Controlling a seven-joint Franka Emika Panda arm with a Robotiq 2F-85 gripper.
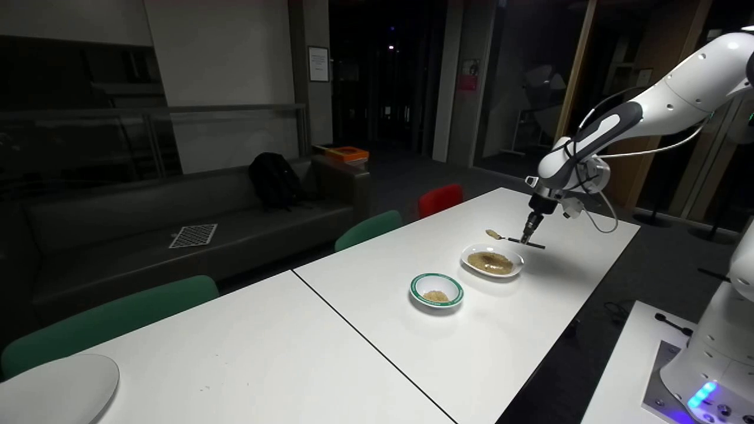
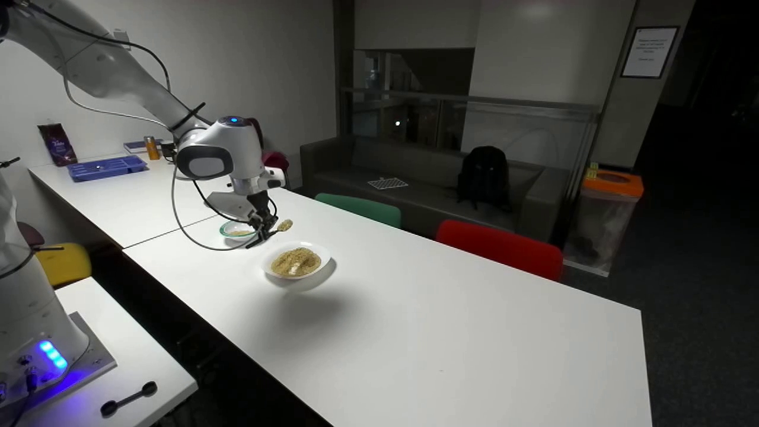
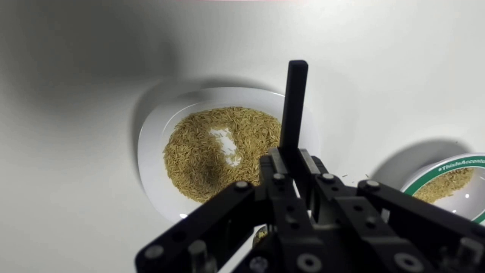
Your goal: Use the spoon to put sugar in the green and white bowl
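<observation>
Nearest in an exterior view, the bench carries the green and white bowl; farther and rightward, the spoon, heaped with grain, points left from the tool clamping it, so the carry likely runs left and near.

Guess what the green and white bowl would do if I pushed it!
The green and white bowl would probably slide, since the tabletop looks smooth. It might tip if pressed at one side, being wider on top than underneath. A gentle nudge likely wouldn't spill the grains, which lie low inside.
</observation>
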